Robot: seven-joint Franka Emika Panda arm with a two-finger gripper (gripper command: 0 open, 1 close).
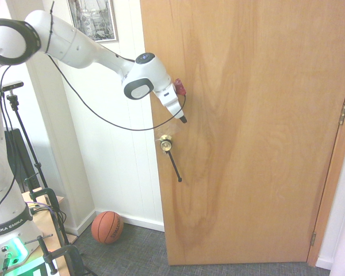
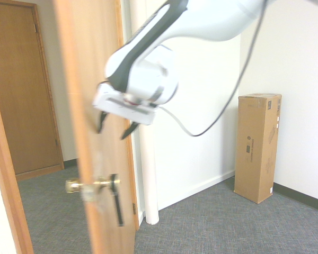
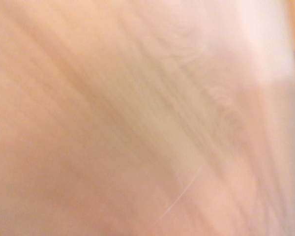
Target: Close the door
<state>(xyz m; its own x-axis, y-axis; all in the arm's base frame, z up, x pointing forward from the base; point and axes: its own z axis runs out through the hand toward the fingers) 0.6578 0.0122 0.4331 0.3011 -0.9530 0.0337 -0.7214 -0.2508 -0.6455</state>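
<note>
As the first exterior view runs from left to right, the white arm (image 1: 75, 49) reaches in from the left, passing in front of the white wall (image 1: 118, 167), where a framed picture (image 1: 93, 18) hangs. Below, an orange basketball (image 1: 107, 227) sits on the dark carpet (image 1: 129, 253). Next comes the brass knob (image 1: 166, 144), near the free edge of the door (image 1: 253, 138), with a thin black rod (image 1: 174, 167) slanting down from it. The claw (image 1: 183, 119) is just above the knob, pointing down at the wood-grain face; whether it touches the wood I can't tell. Hinges (image 1: 343, 114) line the door's right side.

In the second exterior view, another wooden door (image 2: 21, 90) is at the far left. The task's door stands open, its edge towards the camera. The claw's two fingers are spread apart, with nothing between them. Farther right, a white pipe (image 2: 148, 174) rises by the wall, and a tall cardboard box (image 2: 254, 148) stands upright on the carpet.

The wrist view gives mostly blurred wood grain.
</note>
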